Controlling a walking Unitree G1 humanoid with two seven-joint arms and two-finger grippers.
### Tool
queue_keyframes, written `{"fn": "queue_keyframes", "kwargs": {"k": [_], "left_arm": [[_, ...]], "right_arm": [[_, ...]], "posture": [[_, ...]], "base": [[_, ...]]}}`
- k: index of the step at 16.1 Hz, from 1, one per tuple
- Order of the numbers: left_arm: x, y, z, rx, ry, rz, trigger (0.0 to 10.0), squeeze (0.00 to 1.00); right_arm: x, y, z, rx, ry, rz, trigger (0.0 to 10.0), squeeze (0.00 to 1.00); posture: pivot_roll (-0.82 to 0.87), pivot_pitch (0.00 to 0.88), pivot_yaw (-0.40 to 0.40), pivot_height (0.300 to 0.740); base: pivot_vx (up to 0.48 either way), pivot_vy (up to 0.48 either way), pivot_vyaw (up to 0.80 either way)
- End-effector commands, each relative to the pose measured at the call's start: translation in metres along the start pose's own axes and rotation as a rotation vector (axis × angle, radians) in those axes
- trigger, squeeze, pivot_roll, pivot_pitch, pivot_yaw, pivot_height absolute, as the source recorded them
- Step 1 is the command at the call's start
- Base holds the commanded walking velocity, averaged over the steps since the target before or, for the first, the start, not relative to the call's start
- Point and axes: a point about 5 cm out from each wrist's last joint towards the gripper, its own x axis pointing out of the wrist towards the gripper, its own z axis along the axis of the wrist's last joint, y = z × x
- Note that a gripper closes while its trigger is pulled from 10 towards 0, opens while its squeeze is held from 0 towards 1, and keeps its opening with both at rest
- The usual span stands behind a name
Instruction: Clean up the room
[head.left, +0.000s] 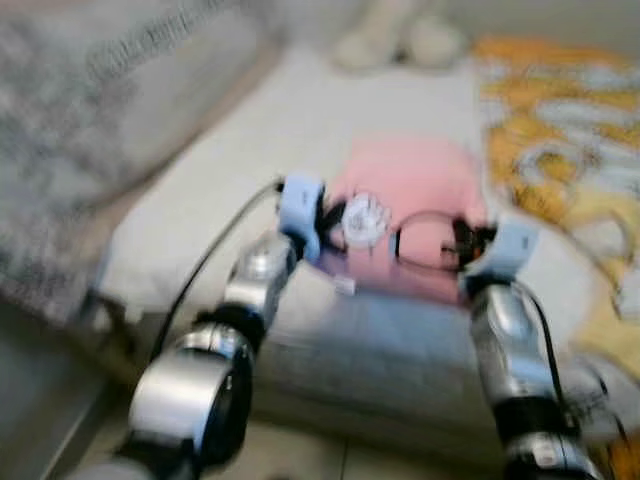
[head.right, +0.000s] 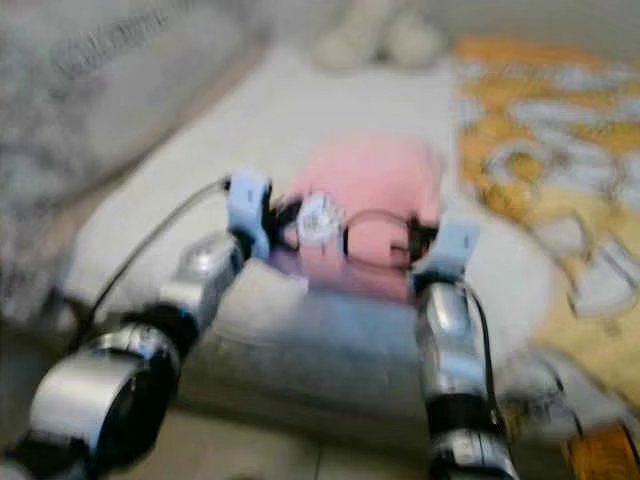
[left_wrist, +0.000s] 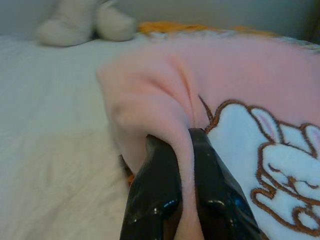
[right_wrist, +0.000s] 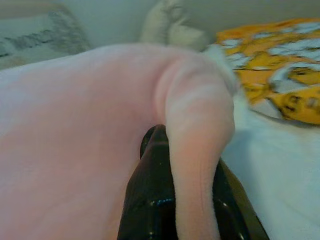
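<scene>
A pink fleece cushion (head.left: 410, 215) with a white rabbit patch (left_wrist: 270, 160) lies on the white bed (head.left: 300, 120). My left gripper (head.left: 330, 225) is shut on a fold at the cushion's left near edge; in the left wrist view the black fingers (left_wrist: 160, 190) pinch pink cloth between them. My right gripper (head.left: 465, 245) is shut on the right near edge, a roll of pink fabric (right_wrist: 197, 150) squeezed between its fingers (right_wrist: 150, 190). Both arms reach forward over the bed's front edge.
A yellow and white patterned blanket (head.left: 560, 130) covers the bed's right side. A pale plush toy (head.left: 400, 40) sits at the far end. A grey patterned cushion (head.left: 90, 90) rises at the left. Pale floor (head.left: 330, 460) lies below the bed front.
</scene>
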Motion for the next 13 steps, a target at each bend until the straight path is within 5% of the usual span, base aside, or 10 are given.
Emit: {"fn": "queue_keyframes", "kwargs": {"k": [1,5,13], "left_arm": [[-0.0044,0.0176,0.0131,0.031,-0.059,0.063,10.0,0.00],[-0.0036,0.0238,0.0187,-0.035,-0.081,0.140,10.0,0.00],[-0.0028,0.0200,0.0126,0.018,-0.042,0.150,10.0,0.00]], "right_arm": [[0.0033,0.0026,0.0111,-0.012,-0.049,0.002,10.0,0.00],[0.0080,0.0038,0.0124,-0.011,-0.040,0.007,10.0,0.00],[0.0106,0.0027,0.0110,-0.062,-0.013,0.020,10.0,0.00]], "posture": [[0.05,0.000,0.060,0.740],[0.06,0.000,0.059,0.740],[0.06,0.000,0.045,0.740]], "base": [[0.000,0.480,0.00],[0.000,0.480,0.00],[0.000,0.480,0.00]]}}
